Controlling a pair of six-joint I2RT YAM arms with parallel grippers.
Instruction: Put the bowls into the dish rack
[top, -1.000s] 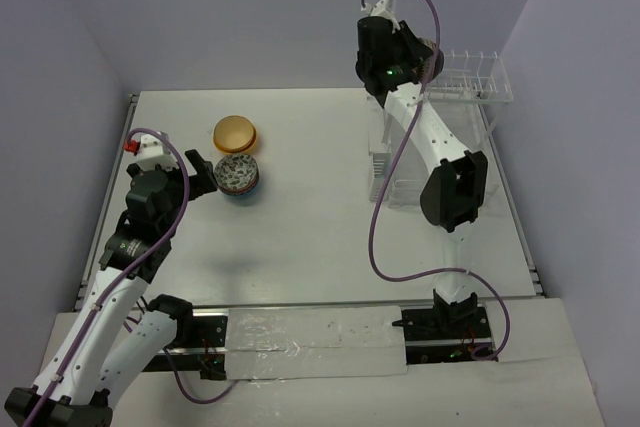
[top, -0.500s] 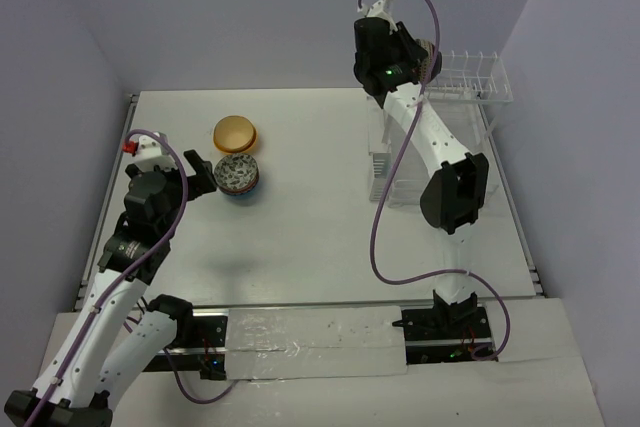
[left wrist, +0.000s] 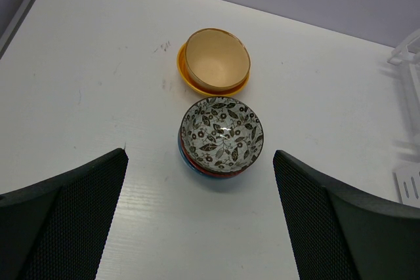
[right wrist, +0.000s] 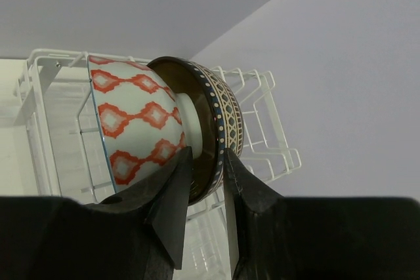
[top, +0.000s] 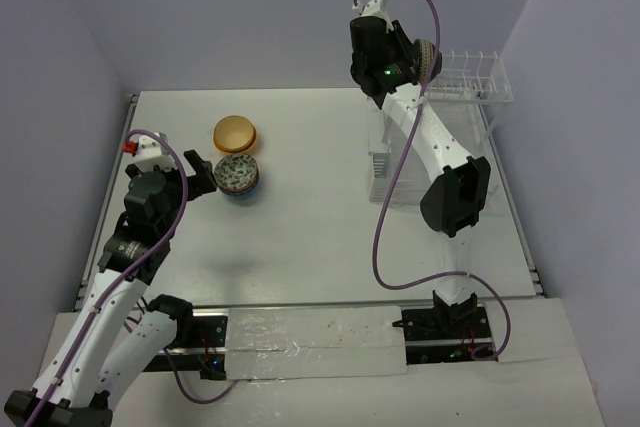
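In the right wrist view two bowls stand on edge in the raised prongs of the dish rack [right wrist: 270,132]: a white one with red diamonds [right wrist: 134,119] and, nested behind it, a brown one with a blue-dotted band [right wrist: 222,113]. My right gripper [right wrist: 207,165] straddles the brown bowl's rim, its jaws slightly parted with slack inside. From above that gripper [top: 424,59] hovers at the rack's top left corner [top: 470,82]. My left gripper [left wrist: 200,208] is wide open and holds nothing, just short of a leaf-patterned bowl [left wrist: 222,133] stacked on red and blue ones.
A tan bowl [left wrist: 216,60] sits in an orange-yellow one just beyond the stack; both piles show from above [top: 238,154]. The rack's lower tray [top: 398,175] lies under the right arm. Walls close in behind and at both sides.
The right gripper's jaws have eased apart around the brown bowl's rim, and the wrist has shifted slightly left. The left arm has not moved.
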